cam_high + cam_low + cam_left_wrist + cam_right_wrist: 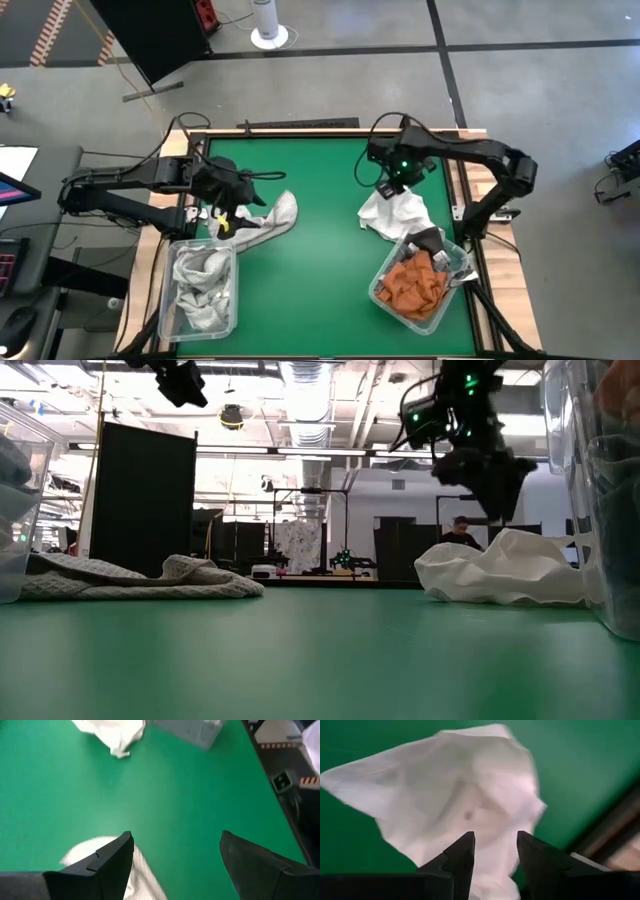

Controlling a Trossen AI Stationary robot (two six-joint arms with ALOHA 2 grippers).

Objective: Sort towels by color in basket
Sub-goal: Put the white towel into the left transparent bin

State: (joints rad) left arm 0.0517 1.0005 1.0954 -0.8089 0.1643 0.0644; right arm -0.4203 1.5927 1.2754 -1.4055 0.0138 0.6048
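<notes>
Nearest the front edge of the green table (320, 290), two clear baskets are seen. The left basket (168, 300) is filled with grey-and-white cloth (203, 285). The right basket (385, 305) holds a crumpled rust orange towel (415, 283), with a dark grey cloth (425, 240) draped at its far rim.

Just beyond the left basket, a checked grey-and-white towel (272, 220) is laid flat on the table, stretching toward the middle. The left gripper (232, 186) is held above its near end, raised off the cloth; in the left wrist view its fingers (112, 857) are spread wide apart with nothing between them.

Beyond the right basket, a white towel (395, 213) is heaped on the table, touching the basket's far side. The right gripper (390, 185) is poised just above the towel's far edge; in the right wrist view its fingers (462, 852) are narrowly parted and empty, with the white towel directly beneath them.

In the low view, a person (461, 532) is visible in the room behind the table.
</notes>
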